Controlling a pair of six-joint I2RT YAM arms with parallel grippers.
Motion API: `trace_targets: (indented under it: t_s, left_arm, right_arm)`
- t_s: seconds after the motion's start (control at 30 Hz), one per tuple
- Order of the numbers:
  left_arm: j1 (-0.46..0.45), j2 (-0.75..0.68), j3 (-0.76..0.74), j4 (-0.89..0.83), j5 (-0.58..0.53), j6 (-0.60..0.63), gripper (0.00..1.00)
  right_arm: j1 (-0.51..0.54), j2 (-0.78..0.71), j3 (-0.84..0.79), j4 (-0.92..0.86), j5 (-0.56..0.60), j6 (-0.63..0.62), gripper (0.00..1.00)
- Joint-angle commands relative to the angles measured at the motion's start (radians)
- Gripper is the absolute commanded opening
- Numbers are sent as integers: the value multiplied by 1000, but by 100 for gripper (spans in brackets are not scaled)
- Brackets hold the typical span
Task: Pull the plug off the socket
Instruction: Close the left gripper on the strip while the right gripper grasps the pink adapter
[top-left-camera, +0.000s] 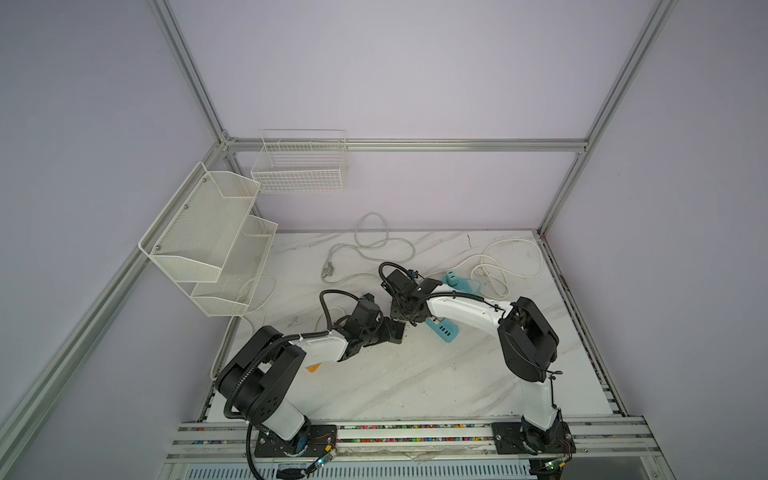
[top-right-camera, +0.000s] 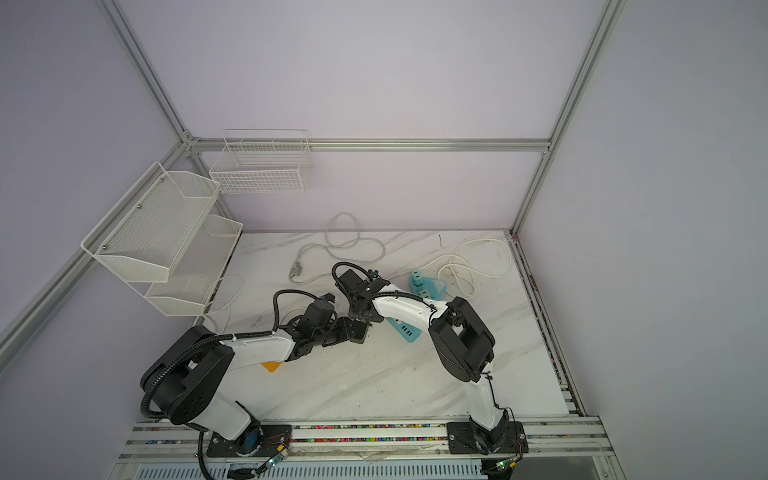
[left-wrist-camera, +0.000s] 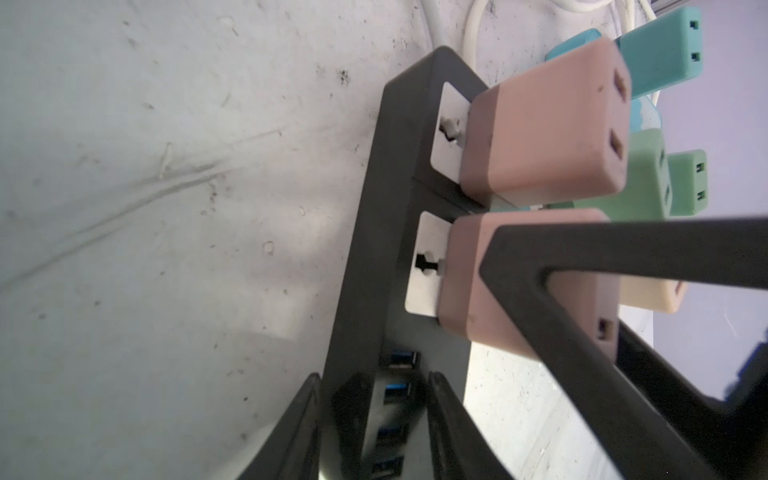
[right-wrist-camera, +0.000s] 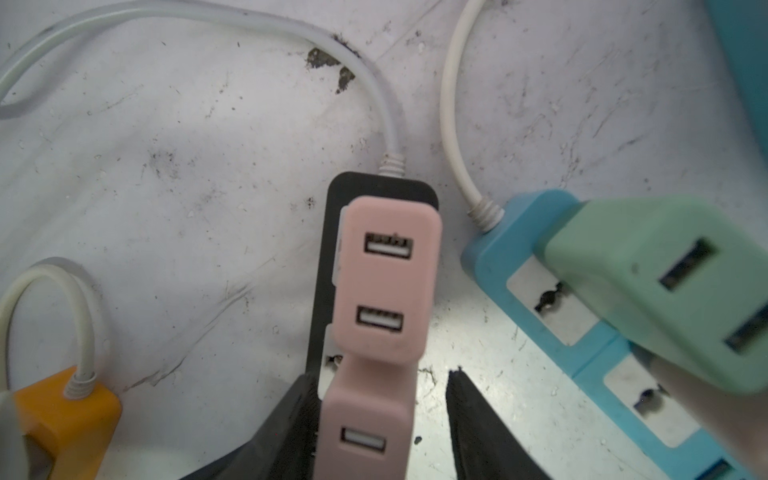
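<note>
A black socket strip (left-wrist-camera: 374, 232) lies on the marble table (top-left-camera: 415, 374) with two pink plugs in it. My left gripper (left-wrist-camera: 374, 376) is closing on the strip's end with the blue USB ports. My right gripper (right-wrist-camera: 381, 374) straddles the nearer pink plug (right-wrist-camera: 365, 424). One finger touches the plug's side and the other stands a little apart from it. In the left wrist view a right finger (left-wrist-camera: 623, 245) crosses that plug (left-wrist-camera: 469, 291). The farther pink plug (right-wrist-camera: 388, 282) is untouched. In both top views the left gripper (top-left-camera: 399, 330) and the right gripper (top-right-camera: 361, 318) meet mid-table and hide the strip.
A blue strip (right-wrist-camera: 498, 257) with a green plug (right-wrist-camera: 648, 266) lies close beside the black one. An orange strip (right-wrist-camera: 62, 411) and a turquoise strip (top-left-camera: 457, 282) lie farther off. White cables (top-left-camera: 374, 245) loop at the back. Mesh shelves (top-left-camera: 208, 232) and a wire basket (top-left-camera: 299, 166) hang at the left.
</note>
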Motion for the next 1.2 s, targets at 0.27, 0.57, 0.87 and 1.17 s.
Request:
trace_targets:
  t_s: [0.27, 0.57, 0.87, 1.17]
  left_arm:
    - [10, 22, -51, -89, -35, -29, 39]
    - [10, 36, -69, -95, -27, -53, 40]
    - [10, 68, -66, -116, -14, -70, 39]
    - [11, 59, -74, -143, -29, -76, 40]
  right_arm:
    - [21, 35, 24, -28, 57, 44, 52]
    - [33, 51, 24, -15, 53, 56, 50]
    - [39, 71, 26, -10, 49, 58, 45]
    - [41, 64, 17, 4, 64, 60, 37]
